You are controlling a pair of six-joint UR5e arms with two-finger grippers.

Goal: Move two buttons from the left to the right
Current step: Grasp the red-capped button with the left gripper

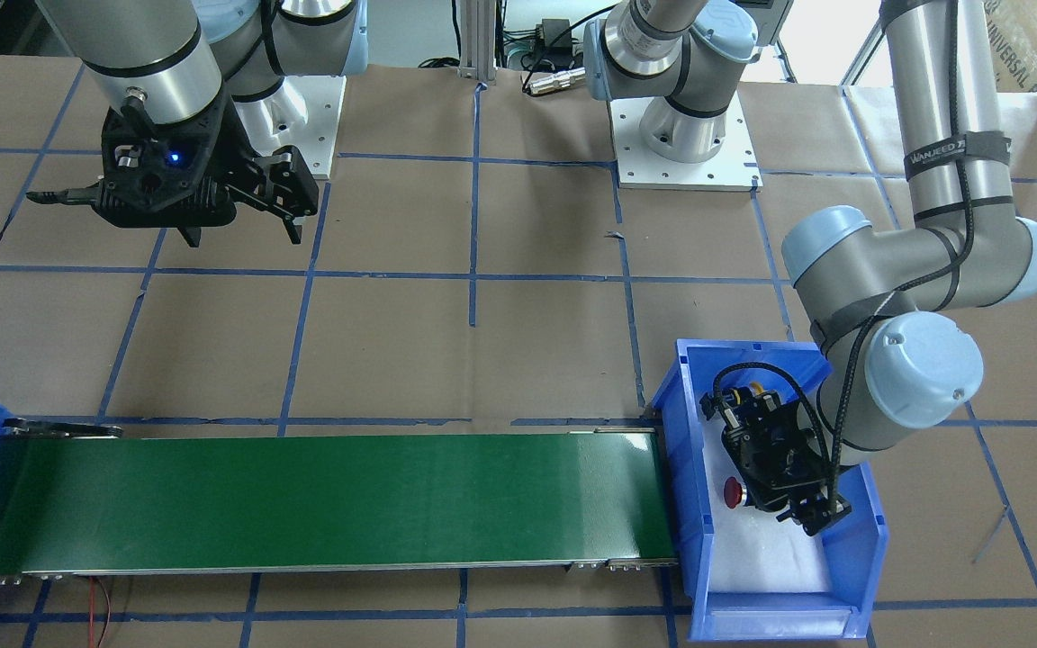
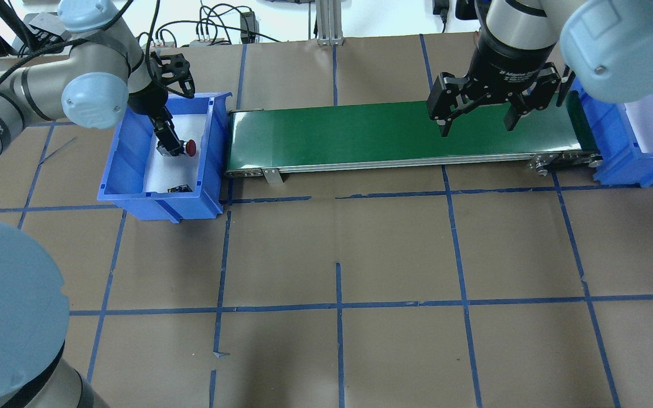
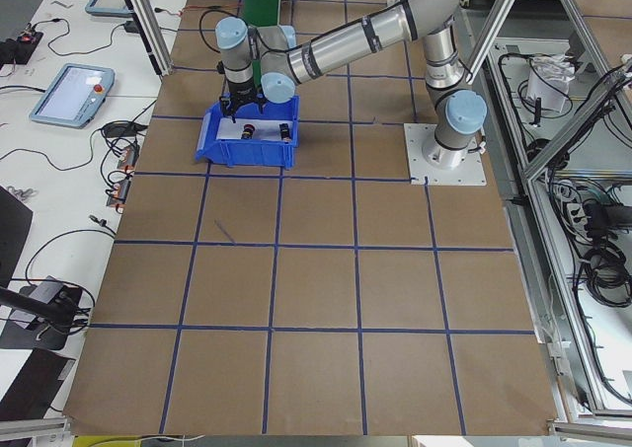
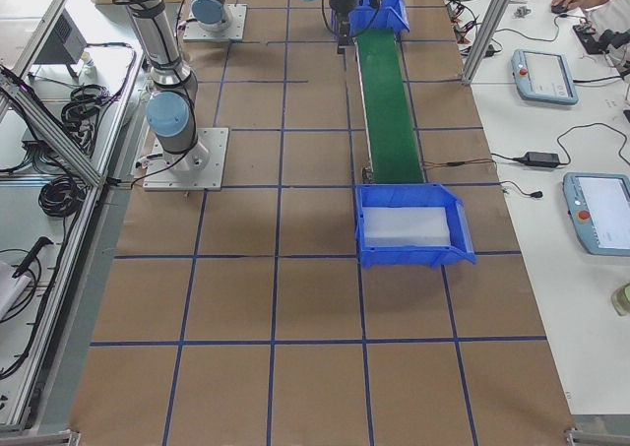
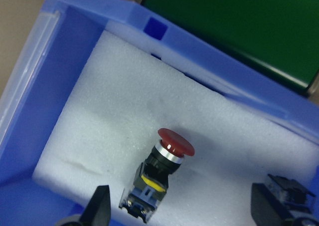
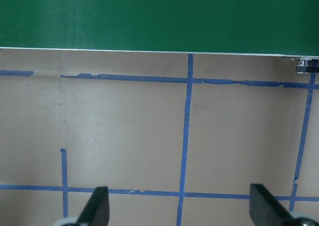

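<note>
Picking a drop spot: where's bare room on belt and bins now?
Bare: the whole green belt between the bins, and the foam in the right bin. Crowded: left bin, open left hand over the red button, black button block by its end wall.

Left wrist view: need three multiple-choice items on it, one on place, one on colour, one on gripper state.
1. Where does the red mushroom-cap push-button lie?
A. on the floor
B. on the white foam liner inside the blue plastic bin
C. on a metal shelf

2. What colour is the flat conveyor belt beyond the bin?
A. green
B. grey
C. orange

3. What state is the left gripper in?
A. shut on the button
B. shut on nothing
C. open, fingers wide apart

Answers:
1. B: the button lies on its side on the foam, within the bin's walls.
2. A: the belt surface is dark green.
3. C: both fingertips show far apart, and neither is closed on the button.
</note>
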